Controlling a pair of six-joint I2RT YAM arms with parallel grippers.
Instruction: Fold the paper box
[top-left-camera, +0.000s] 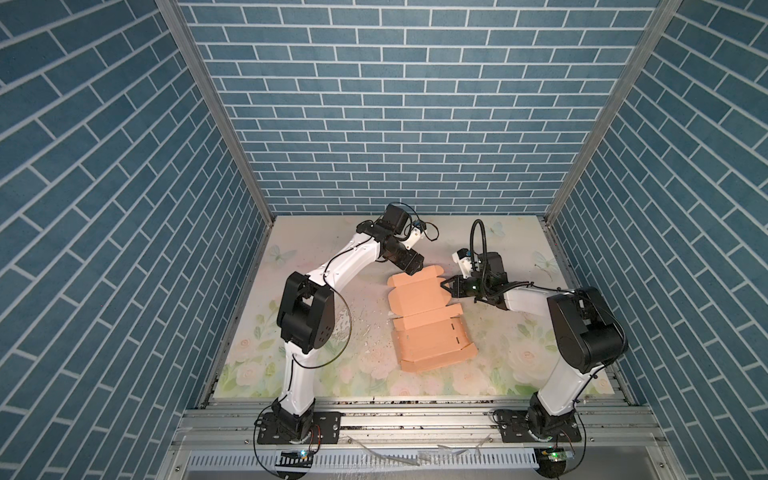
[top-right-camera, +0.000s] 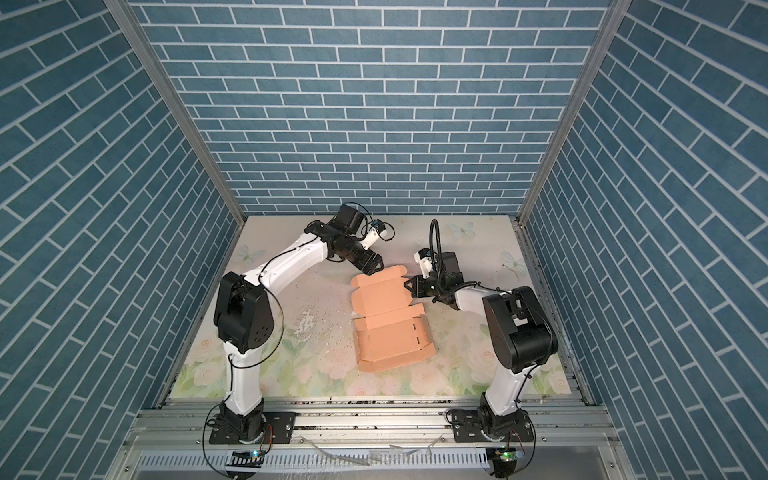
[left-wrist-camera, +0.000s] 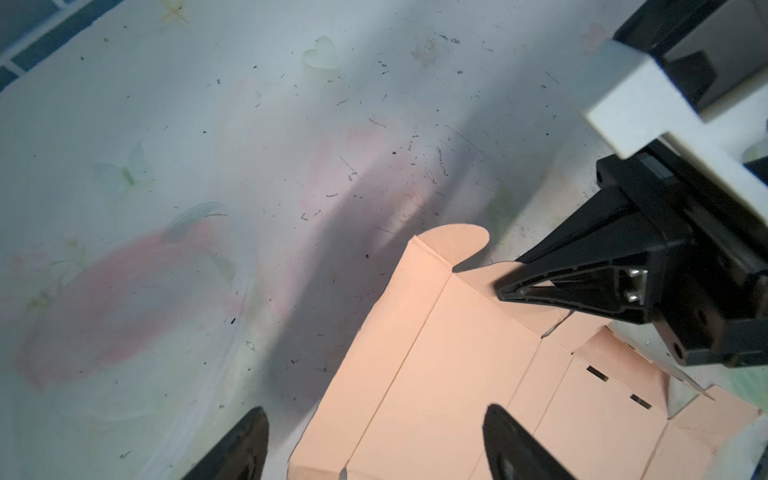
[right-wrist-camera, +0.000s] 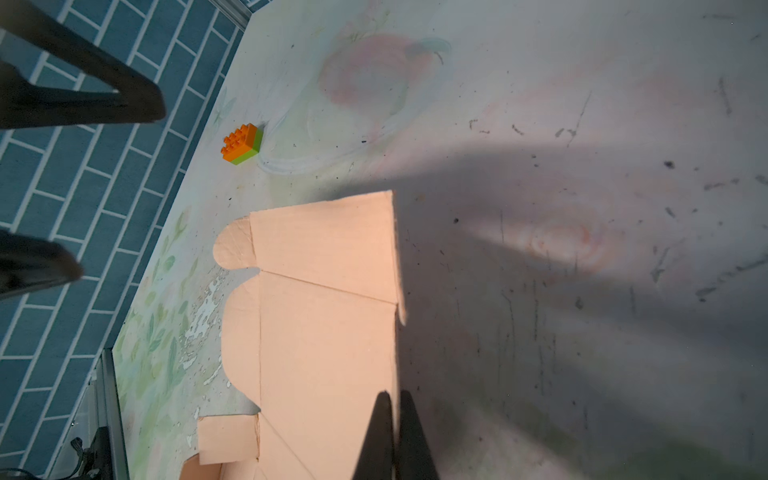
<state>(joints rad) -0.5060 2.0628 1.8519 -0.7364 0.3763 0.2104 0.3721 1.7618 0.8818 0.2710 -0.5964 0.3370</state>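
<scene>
One peach-tan box (top-left-camera: 428, 324) lies in the middle of the table (top-left-camera: 332, 365), mostly an open die-cut sheet. It has creased panels, rounded tabs at its far corners, and small dark slots in the near panel, whose side flaps tilt up a little. The right gripper (top-left-camera: 445, 286) is pinched tight on the far panel's right flap, which stands upright between its fingers (right-wrist-camera: 380, 436). The left gripper (top-left-camera: 413, 271) hangs wide apart and empty at the sheet's far edge. A small orange-and-green brick (right-wrist-camera: 242, 143) sits well apart, near the wall (right-wrist-camera: 104, 187).
</scene>
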